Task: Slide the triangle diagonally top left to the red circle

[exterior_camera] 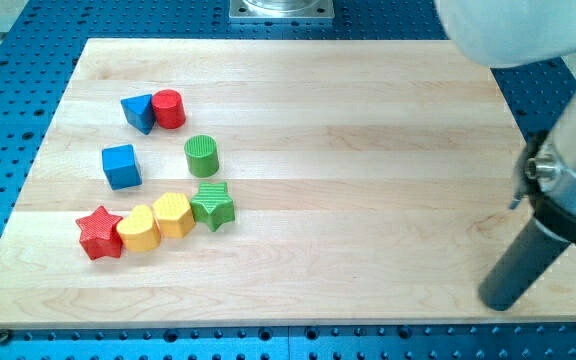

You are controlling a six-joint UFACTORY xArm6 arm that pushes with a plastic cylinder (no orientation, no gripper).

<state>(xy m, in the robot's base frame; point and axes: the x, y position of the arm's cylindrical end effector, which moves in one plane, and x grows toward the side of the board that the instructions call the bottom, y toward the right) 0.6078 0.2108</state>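
Blue triangle [139, 112] already sits touching the red circle [169, 108] at its 9 o'clock. My tip [498, 300], no fingers, is way off at 4 o'clock. Any clumsy nudge risks shoving both.

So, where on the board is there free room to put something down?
The wide stretch between the green cylinder and my tip is bare, as is the strip along the view's top edge of the board. The view's left is crowded: blue triangle touching red cylinder, blue cube, and the row from red star to green star.
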